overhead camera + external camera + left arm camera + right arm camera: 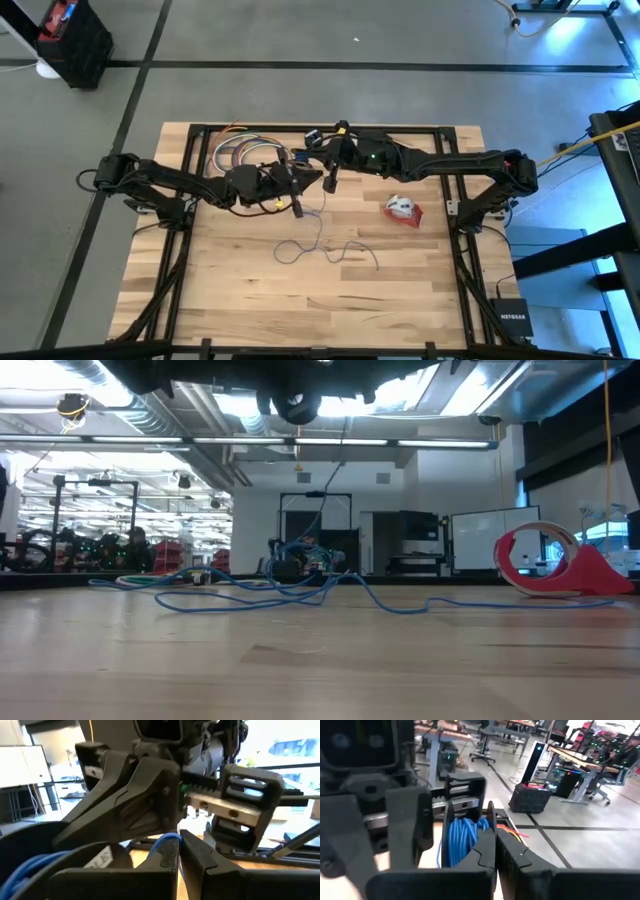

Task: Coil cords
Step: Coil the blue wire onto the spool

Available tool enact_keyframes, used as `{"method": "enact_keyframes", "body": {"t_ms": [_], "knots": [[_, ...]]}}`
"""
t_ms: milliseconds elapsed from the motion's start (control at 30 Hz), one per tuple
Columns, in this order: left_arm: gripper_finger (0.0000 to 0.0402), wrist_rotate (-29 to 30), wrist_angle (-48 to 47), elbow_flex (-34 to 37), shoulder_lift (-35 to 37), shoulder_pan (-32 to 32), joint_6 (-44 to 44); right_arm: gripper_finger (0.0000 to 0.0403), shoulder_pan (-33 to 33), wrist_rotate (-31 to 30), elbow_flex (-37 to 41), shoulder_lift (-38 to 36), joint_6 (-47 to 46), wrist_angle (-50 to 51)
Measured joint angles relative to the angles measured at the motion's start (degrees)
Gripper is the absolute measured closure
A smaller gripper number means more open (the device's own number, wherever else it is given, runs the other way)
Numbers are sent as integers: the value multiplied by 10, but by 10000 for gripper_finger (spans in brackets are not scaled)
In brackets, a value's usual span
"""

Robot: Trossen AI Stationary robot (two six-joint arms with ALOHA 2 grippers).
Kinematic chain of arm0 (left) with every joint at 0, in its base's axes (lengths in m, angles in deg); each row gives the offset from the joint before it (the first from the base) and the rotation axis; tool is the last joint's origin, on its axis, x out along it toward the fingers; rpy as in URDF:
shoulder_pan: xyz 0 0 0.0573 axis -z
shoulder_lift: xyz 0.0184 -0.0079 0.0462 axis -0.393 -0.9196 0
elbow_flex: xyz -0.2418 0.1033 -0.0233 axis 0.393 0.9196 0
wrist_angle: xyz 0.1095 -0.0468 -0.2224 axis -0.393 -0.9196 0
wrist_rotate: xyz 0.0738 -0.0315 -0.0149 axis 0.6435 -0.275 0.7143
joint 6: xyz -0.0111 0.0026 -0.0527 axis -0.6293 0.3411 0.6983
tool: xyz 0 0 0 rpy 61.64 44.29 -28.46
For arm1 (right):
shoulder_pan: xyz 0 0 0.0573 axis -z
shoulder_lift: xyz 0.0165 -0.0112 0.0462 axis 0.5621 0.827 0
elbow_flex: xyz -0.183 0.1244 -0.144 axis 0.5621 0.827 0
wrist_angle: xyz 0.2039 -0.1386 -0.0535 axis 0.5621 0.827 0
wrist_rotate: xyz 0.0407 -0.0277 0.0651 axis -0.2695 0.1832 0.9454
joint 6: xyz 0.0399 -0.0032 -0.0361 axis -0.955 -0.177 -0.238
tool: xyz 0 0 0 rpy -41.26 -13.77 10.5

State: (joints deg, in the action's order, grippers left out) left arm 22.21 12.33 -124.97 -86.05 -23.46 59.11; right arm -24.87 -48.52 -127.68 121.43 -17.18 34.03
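Cord (325, 246), thin, blue, squiggled loosely on table (250, 300)

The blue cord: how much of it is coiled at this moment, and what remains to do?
Partly done. Several turns of the blue cord are gathered where the left gripper and right gripper, both shut, meet above the table. A loose tail lies on the wood. The red-and-white tape dispenser is untouched.

A thin blue cord (325, 247) is spread in loose wiggles on the table (300, 310). A small red-and-white tape dispenser is seen well apart from it.
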Motion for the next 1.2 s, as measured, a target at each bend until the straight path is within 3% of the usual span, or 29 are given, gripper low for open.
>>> {"method": "enact_keyframes", "body": {"t_ms": [433, 833, 1200], "knots": [[400, 4, 37, 0, 1, -1, -7, 397, 1, 3, 1, 0, -74, -56], [400, 4, 60, 0, 1, 1, -17, 397, 0, -15, 0, 0, -7, 42], [399, 23, -104, 1, 85, 4, -31, 397, 0, -32, -1, -21, 36, 98]]}}
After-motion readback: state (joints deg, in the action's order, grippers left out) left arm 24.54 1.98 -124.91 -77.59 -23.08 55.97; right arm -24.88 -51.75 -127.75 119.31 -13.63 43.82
